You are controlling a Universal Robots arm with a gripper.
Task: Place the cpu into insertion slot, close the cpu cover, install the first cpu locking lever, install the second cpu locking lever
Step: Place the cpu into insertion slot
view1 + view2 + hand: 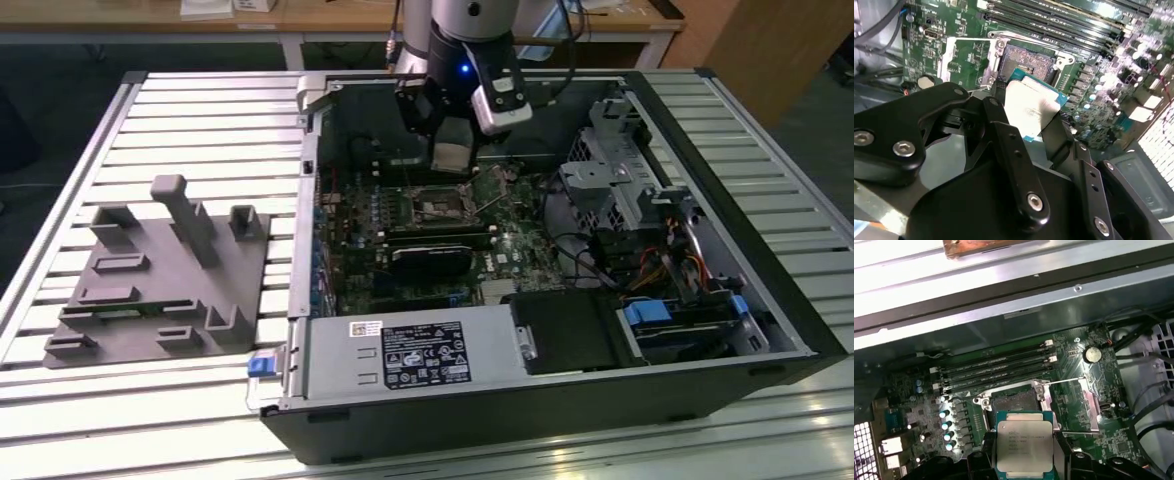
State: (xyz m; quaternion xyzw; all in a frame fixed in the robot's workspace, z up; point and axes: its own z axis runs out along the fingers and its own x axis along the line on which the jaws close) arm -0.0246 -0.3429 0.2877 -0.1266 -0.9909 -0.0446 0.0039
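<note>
My gripper (pixel 1024 456) is shut on the cpu (pixel 1024 446), a flat square chip with a pale metal face, clamped between the two black fingers (pixel 1004 135). The chip hangs a little above the green board, close beside the insertion slot (pixel 1011 400), whose dark square socket lies uncovered. The cpu cover (pixel 1081 405), a thin silvery frame with a large window, is swung open and lies flat next to the socket. In the exterior view the gripper (pixel 454 160) hovers inside the open computer case just behind the insertion slot (pixel 434 205).
Long black memory slots (pixel 999 367) run beside the socket. A black card (pixel 430 262), a power supply (pixel 400 355) and a drive cage (pixel 627 190) crowd the case. A grey fixture (pixel 160 280) sits on the slatted table at the exterior view's left.
</note>
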